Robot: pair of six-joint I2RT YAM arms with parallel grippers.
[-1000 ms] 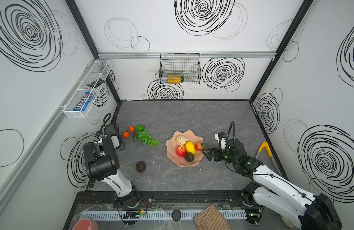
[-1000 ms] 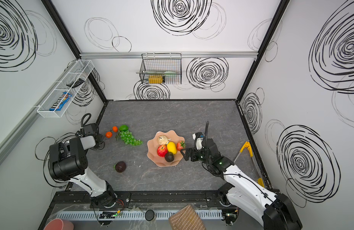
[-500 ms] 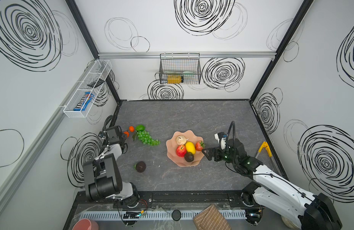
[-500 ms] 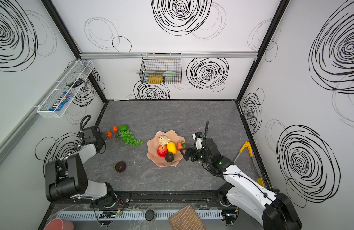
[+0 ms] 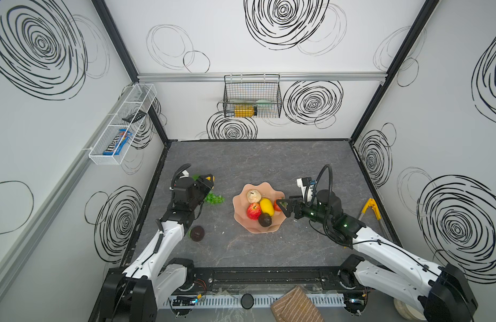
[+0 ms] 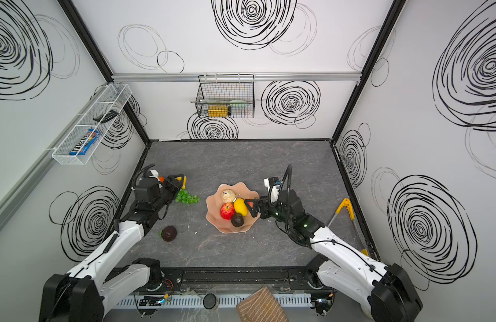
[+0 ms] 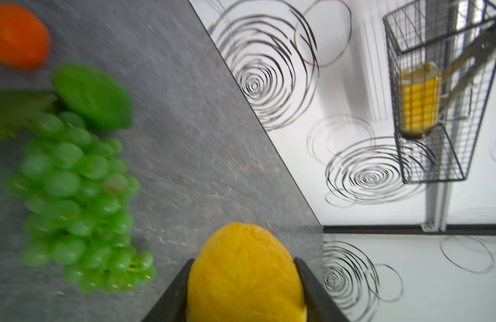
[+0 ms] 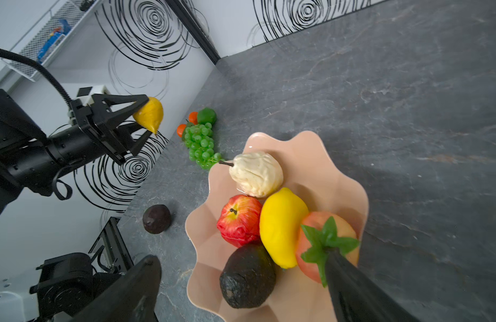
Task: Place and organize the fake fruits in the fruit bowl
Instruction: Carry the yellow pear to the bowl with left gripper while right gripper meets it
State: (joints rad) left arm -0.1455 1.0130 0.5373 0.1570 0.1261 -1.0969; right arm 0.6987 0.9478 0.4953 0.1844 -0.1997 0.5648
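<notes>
The peach-pink fruit bowl (image 5: 240,221) (image 6: 215,220) (image 8: 338,172) holds a beige fruit (image 5: 253,196), red apple (image 5: 253,211), lemon (image 5: 267,207), dark fruit (image 5: 265,220) and tomato (image 8: 324,239). My left gripper (image 5: 209,178) (image 7: 245,264) is shut on a yellow pear-shaped fruit (image 7: 246,273) (image 8: 149,114), raised above the grape bunch (image 5: 214,198) (image 7: 74,189). Beside the grapes lie a lime (image 7: 93,97) and an orange (image 7: 18,36). Another dark fruit (image 5: 197,232) lies on the table at the left. My right gripper (image 5: 284,207) (image 8: 242,256) stands open at the bowl's right rim, holding nothing.
Yellow-handled tongs (image 5: 369,207) lie by the right wall. A black wire basket (image 5: 252,96) hangs on the back wall and a white wire shelf (image 5: 121,125) on the left wall. A brown cloth (image 5: 295,306) sits at the front edge.
My left arm has unfolded and swung its gripper to the right, from the left wall to above the grapes, with the yellow fruit in it. The right arm has risen a little.
</notes>
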